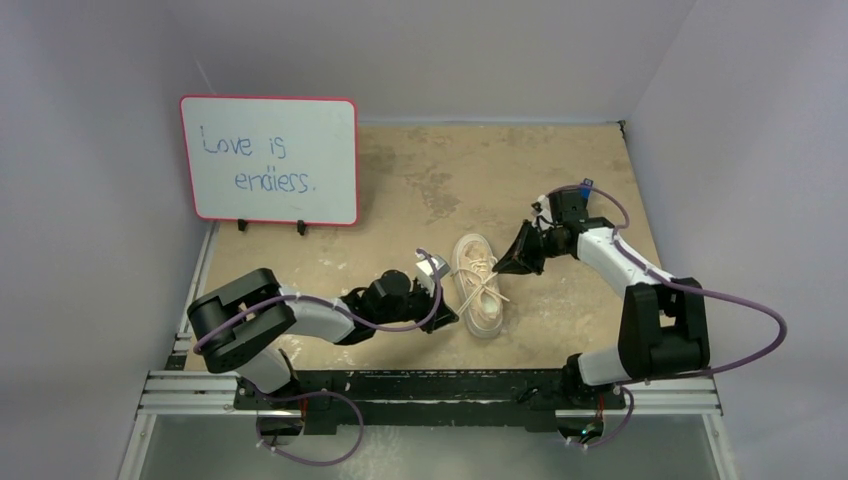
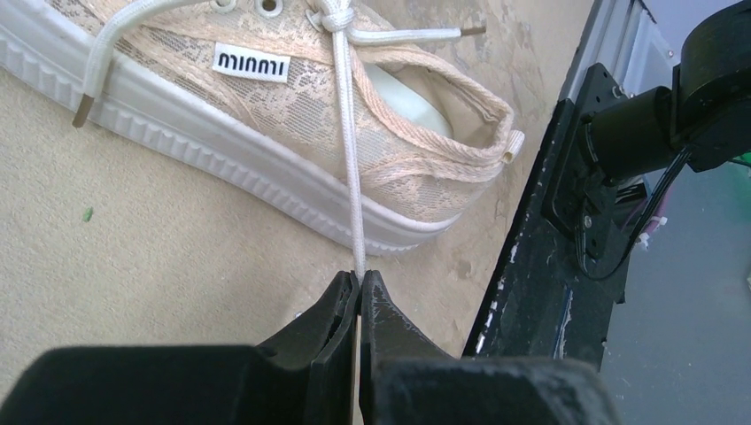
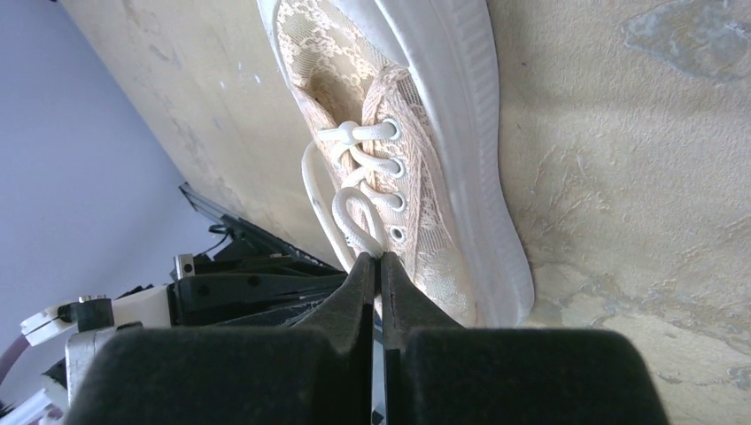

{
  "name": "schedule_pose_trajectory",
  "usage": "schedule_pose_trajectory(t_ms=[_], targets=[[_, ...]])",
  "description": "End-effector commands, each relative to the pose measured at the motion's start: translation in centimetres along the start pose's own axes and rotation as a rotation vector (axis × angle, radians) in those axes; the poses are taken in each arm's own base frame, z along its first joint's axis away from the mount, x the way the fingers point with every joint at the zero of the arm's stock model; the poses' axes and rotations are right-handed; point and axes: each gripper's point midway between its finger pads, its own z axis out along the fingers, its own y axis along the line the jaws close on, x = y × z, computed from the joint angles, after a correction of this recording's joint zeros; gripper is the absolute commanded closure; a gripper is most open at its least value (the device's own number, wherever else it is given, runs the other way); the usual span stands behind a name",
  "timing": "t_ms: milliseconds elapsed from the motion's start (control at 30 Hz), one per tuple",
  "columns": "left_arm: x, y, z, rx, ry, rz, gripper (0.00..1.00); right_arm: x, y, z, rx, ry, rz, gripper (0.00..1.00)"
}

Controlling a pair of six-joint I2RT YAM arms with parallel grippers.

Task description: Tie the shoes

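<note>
The pale pink-beige lace sneaker (image 1: 478, 285) lies on the tan table between my arms, white sole on the table. In the left wrist view the shoe (image 2: 292, 115) has a knot (image 2: 335, 18) at its top eyelets, and a taut white lace (image 2: 352, 177) runs from it into my left gripper (image 2: 360, 276), which is shut on it. My left gripper (image 1: 443, 300) sits just left of the shoe. In the right wrist view the shoe (image 3: 416, 168) fills the middle, and my right gripper (image 3: 375, 258) is shut on a white lace loop (image 3: 352, 217). My right gripper (image 1: 505, 262) is at the shoe's right side.
A whiteboard (image 1: 270, 160) with a red rim and blue writing stands at the back left. The black base rail (image 1: 440, 385) runs along the near edge, close to the shoe's heel (image 2: 531, 292). Grey walls enclose the table on three sides.
</note>
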Motion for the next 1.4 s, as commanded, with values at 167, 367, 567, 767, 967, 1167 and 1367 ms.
schedule_pose_trajectory(t_ms=[167, 367, 567, 767, 967, 1167, 1367], targets=[[5.2, 0.7, -1.6, -0.008, 0.135, -0.057, 1.0, -4.2, 0.0, 0.0, -0.083, -0.129, -0.052, 1.0], [3.6, 0.4, -1.7, -0.019, 0.11, -0.016, 1.0, -4.0, 1.1, -1.0, -0.121, -0.129, -0.141, 1.0], [-4.1, -0.2, -3.4, -0.141, -0.067, 0.065, 0.41, -2.9, 0.7, -4.7, 0.006, -0.101, -0.315, 0.45], [-14.1, -2.1, -11.0, -0.282, -0.384, 0.04, 0.33, -4.1, 3.3, -14.4, 0.178, -0.386, -0.474, 0.01], [-29.7, -7.8, -22.6, -0.459, -0.684, 0.133, 0.3, -2.8, 10.9, -29.0, 0.129, -0.853, -0.645, 0.01], [-36.8, -11.3, -29.7, -0.545, -0.797, 0.163, 0.35, 1.0, 14.5, -38.0, 0.085, -1.09, -0.701, 0.01], [-38.4, -12.3, -35.0, -0.59, -0.897, 0.192, 0.33, 4.6, 18.1, -44.8, -0.051, -1.276, -0.703, 0.01]])
